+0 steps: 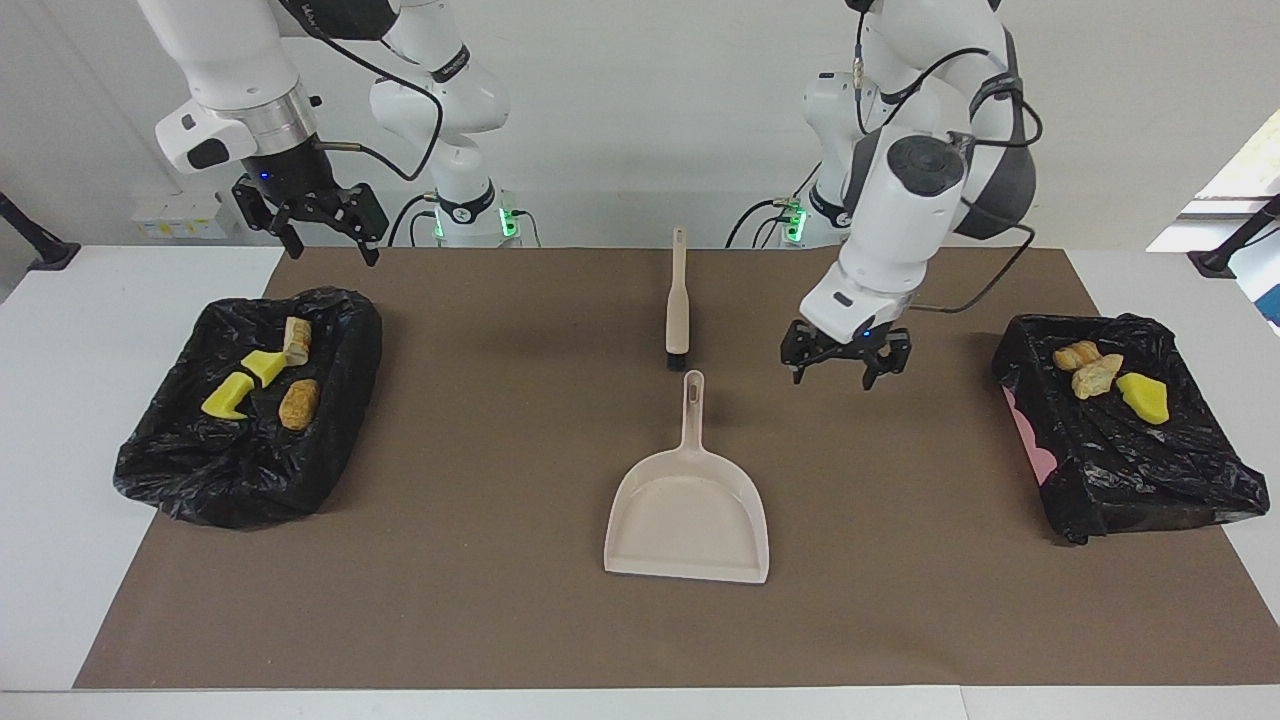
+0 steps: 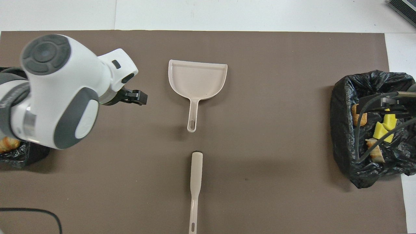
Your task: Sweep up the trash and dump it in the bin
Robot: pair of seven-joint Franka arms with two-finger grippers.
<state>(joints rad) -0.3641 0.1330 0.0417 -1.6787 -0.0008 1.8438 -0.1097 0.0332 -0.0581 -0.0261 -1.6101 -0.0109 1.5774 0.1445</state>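
A beige plastic dustpan (image 2: 197,79) lies at centre, its handle toward six o'clock. A beige slim-handled brush (image 2: 195,182) lies at its six o'clock, apart. The left gripper (image 2: 138,97) hangs empty at the dustpan's nine o'clock.

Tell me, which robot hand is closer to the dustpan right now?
The left gripper: it hangs open over the mat beside the dustpan handle. The right gripper waits open up by the bin.

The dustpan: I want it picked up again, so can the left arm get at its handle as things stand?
Probably yes. The dustpan lies flat on the mat, its handle pointing toward the robots with nothing over it. The left gripper hangs open beside it, holding nothing.
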